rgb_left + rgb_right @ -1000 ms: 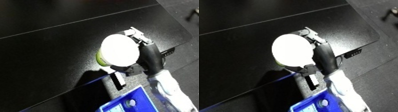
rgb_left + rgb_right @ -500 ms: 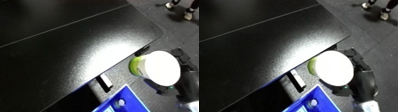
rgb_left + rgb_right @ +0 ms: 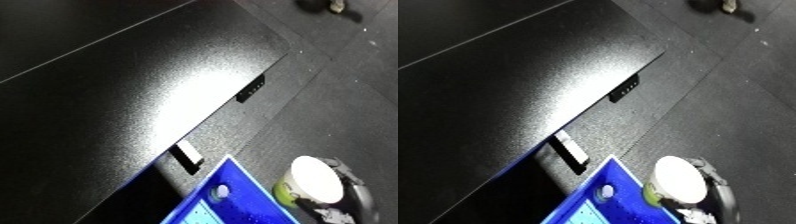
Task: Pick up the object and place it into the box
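Below the big black table (image 3: 133, 100), the blue bin (image 3: 611, 200) is sitting on the floor. Beside its rim, the right hand (image 3: 709, 192) is holding the white cup (image 3: 678, 181), curled around it. The cup has moved off the table, so dropping it in comes next.

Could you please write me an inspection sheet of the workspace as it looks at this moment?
Surface: black table, top bare; a small control panel sits on its front edge.
Job's things: white-lidded container with a green body, held off the table, beside the blue bin; the bin sits on the floor by the table's corner.
Clutter: nothing seen on the table.
Hands: right hand curled round the container; left hand not in view.
Cables: nothing seen.
Surroundings: dark speckled floor; a table leg bracket under the edge.
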Motion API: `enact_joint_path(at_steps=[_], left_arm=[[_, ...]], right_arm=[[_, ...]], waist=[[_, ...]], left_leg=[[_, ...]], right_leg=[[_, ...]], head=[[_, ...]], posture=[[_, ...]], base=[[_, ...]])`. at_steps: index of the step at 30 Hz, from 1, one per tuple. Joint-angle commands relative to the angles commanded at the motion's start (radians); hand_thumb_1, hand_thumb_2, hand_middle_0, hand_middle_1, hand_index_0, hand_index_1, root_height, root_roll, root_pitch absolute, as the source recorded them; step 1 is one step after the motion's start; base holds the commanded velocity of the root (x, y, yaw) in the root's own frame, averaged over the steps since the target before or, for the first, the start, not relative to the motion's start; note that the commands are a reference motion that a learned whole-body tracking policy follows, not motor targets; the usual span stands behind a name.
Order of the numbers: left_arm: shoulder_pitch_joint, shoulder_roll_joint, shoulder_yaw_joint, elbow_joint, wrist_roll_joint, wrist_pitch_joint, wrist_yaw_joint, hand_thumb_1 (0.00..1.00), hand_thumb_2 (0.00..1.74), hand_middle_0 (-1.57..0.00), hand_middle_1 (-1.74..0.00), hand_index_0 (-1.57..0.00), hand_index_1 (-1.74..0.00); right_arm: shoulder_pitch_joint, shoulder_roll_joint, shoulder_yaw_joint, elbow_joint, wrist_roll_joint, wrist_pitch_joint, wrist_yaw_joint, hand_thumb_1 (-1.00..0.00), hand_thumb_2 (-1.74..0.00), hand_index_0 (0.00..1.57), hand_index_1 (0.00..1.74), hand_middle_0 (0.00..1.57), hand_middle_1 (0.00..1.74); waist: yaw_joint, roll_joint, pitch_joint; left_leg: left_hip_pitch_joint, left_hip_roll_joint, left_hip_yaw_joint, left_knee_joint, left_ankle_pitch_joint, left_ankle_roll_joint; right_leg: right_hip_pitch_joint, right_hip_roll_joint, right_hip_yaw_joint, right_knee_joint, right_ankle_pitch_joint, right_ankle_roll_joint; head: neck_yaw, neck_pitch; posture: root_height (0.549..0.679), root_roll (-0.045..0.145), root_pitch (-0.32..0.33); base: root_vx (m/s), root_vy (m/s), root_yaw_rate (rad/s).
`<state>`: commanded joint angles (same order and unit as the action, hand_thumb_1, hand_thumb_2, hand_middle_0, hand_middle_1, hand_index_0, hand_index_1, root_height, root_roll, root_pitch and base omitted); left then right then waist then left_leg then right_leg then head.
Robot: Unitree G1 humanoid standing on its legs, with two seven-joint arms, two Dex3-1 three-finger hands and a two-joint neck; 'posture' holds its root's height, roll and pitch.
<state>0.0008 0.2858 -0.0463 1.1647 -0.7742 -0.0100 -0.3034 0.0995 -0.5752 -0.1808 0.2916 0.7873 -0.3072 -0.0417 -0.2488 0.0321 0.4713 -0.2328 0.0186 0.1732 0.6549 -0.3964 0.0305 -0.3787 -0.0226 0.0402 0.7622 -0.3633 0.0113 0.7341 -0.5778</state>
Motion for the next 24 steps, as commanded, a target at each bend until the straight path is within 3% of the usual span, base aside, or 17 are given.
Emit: enact_joint_path(at_steps=[4,8,14,21,24], left_arm=[[-0.024,0.012,-0.024,0.002,0.014,0.022,-0.007,0.0,0.0,0.0,0.0,0.0,0.0],[-0.04,0.017,-0.054,0.002,0.04,0.033,-0.019,0.0,0.0,0.0,0.0,0.0,0.0],[-0.059,0.021,-0.096,0.01,0.05,0.036,-0.031,0.0,0.0,0.0,0.0,0.0,0.0],[-0.062,0.024,-0.114,0.022,0.066,0.055,-0.047,0.0,0.0,0.0,0.0,0.0,0.0],[-0.059,0.02,-0.114,0.029,0.069,0.056,-0.054,0.0,0.0,0.0,0.0,0.0,0.0]], right_arm=[[-0.032,0.003,0.061,0.128,0.044,0.023,0.058,-0.85,-1.48,1.33,1.48,1.33,1.48],[-0.072,-0.012,0.114,0.253,0.059,0.046,0.103,-0.65,-1.13,1.02,1.13,1.02,1.13],[-0.139,-0.052,0.139,0.392,0.026,0.081,0.143,-0.35,-0.61,0.55,0.61,0.55,0.61],[-0.199,-0.056,0.16,0.527,-0.006,0.078,0.169,0.0,0.0,0.0,0.0,0.0,0.0],[-0.215,-0.051,0.167,0.567,-0.014,0.078,0.182,0.0,0.0,0.0,0.0,0.0,0.0]], waist=[[0.007,0.016,-0.001],[0.018,0.033,-0.007],[0.041,0.059,-0.026],[0.059,0.077,-0.049],[0.065,0.079,-0.056]], left_leg=[[0.011,-0.012,-0.008,-0.011,0.005,-0.0002],[0.023,-0.023,-0.016,-0.012,0.003,0.0009],[0.037,-0.037,-0.027,-0.015,0.003,-0.0011],[0.046,-0.049,-0.039,-0.021,0.012,-0.0054],[0.049,-0.051,-0.043,-0.021,0.016,-0.0078]], right_leg=[[0.007,-0.0005,0.003,-0.002,0.0,-0.0035],[0.019,-0.0049,0.005,-0.004,-0.002,-0.0071],[0.038,-0.0158,0.002,-0.01,-0.004,-0.0092],[0.049,-0.0199,0.0,-0.016,-0.005,-0.0107],[0.055,-0.0213,-0.003,-0.017,-0.007,-0.0123]], head=[[0.085,-0.071],[0.171,-0.119],[0.244,-0.185],[0.272,-0.226],[0.263,-0.237]], posture=[[0.637,0.062,-0.036],[0.637,0.065,-0.045],[0.639,0.07,-0.053],[0.64,0.076,-0.057],[0.641,0.077,-0.059]], base=[[0.006,-0.012,0.0],[0.027,-0.009,0.014],[0.034,-0.004,0.043],[0.028,-0.003,0.04],[0.032,-0.002,0.024]])
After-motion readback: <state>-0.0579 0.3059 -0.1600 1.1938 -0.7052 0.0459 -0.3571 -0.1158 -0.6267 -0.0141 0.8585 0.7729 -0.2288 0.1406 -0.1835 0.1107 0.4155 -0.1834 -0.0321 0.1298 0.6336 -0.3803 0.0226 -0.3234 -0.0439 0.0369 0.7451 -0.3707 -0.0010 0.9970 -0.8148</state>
